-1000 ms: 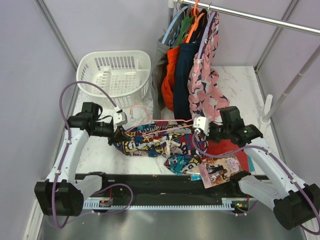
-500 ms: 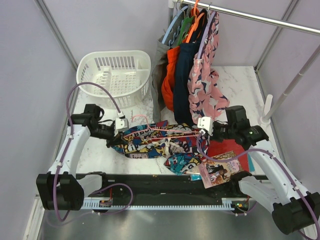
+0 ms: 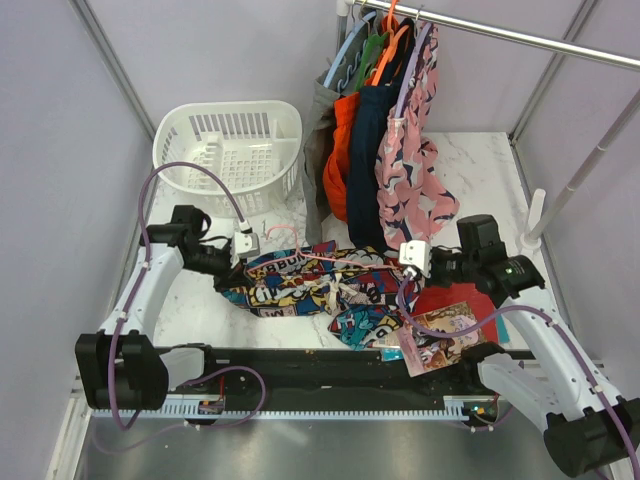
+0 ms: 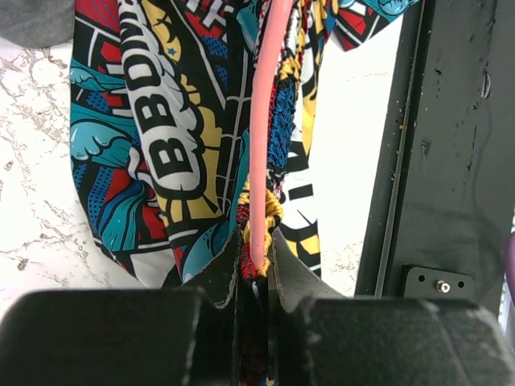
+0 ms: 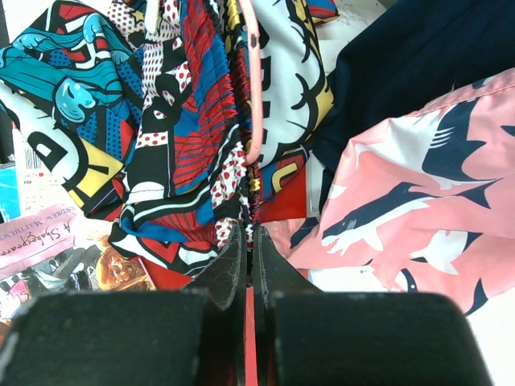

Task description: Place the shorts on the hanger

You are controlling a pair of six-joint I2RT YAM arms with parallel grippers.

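Note:
The comic-print shorts [image 3: 315, 285] lie stretched across the table between my two grippers. The pale-pink wire hanger [image 3: 335, 260] runs along their upper edge, with its hook [image 3: 276, 233] poking up at the left. My left gripper [image 3: 226, 272] is shut on the gathered waistband of the shorts [image 4: 185, 121]; the hanger wire [image 4: 259, 145] runs down into the left gripper [image 4: 256, 249] with the cloth. My right gripper [image 3: 404, 272] is shut on the opposite edge of the shorts [image 5: 185, 129]; ahead of the right gripper [image 5: 249, 241], the hanger wire [image 5: 254, 88] lies over the cloth.
A white basket [image 3: 230, 150] stands at the back left. Garments hang from a rail [image 3: 520, 38] at the back: a pink shark-print one [image 5: 418, 201] and a navy one [image 5: 418, 56] close by my right gripper. Magazines [image 3: 440, 338] lie at the front right, by the black front rail [image 4: 451, 161].
The right gripper has moved up a little and the left gripper a little toward the front, both still holding. The shorts are still stretched out between them.

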